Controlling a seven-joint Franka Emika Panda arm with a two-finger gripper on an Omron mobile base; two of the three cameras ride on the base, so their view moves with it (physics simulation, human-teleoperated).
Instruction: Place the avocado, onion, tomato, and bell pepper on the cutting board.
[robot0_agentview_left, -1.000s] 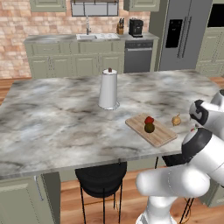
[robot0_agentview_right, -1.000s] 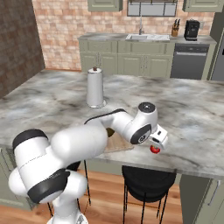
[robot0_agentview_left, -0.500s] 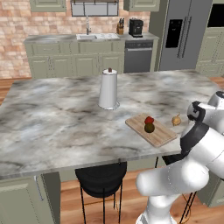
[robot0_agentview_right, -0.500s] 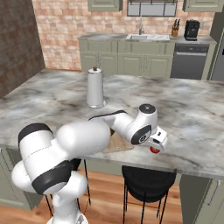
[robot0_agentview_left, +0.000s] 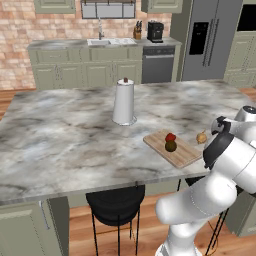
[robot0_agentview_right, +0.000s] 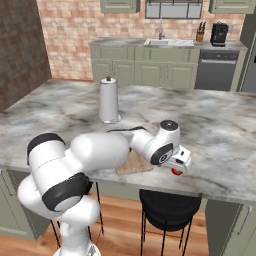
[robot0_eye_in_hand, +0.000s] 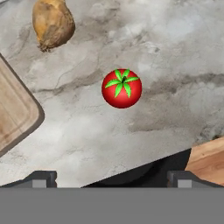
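Pincer (robot0_eye_in_hand: 112, 177) stands wide, holding nothing; its two dark fingertips (robot0_eye_in_hand: 41, 178) sit at the bottom of the hand view, well apart. It hangs over the near right part of the marble tabletop (robot0_agentview_left: 65, 135), close to the near edge.

Tomato (robot0_eye_in_hand: 121, 88): round, red, green leafy top, lying on bare marble directly below the pincer, between the fingertip lines, touching neither. In the right base view it shows as a red spot (robot0_agentview_right: 177, 172) under the hand, by the near edge.

Onion (robot0_eye_in_hand: 53, 22): tan bulb on the marble, apart from the tomato, just beside the cutting board (robot0_eye_in_hand: 15, 111) but off it. In the left base view the onion (robot0_agentview_left: 201, 137) lies just past the board's right corner.

Cutting board (robot0_agentview_left: 185, 155): light wood, set at an angle near the near right edge of the tabletop. On it sit the bell pepper (robot0_agentview_left: 170, 137), red, and the avocado (robot0_agentview_left: 170, 146), dark olive, touching or nearly so.

A paper towel roll (robot0_agentview_left: 124, 102) stands upright toward the middle of the tabletop, well apart from the board.
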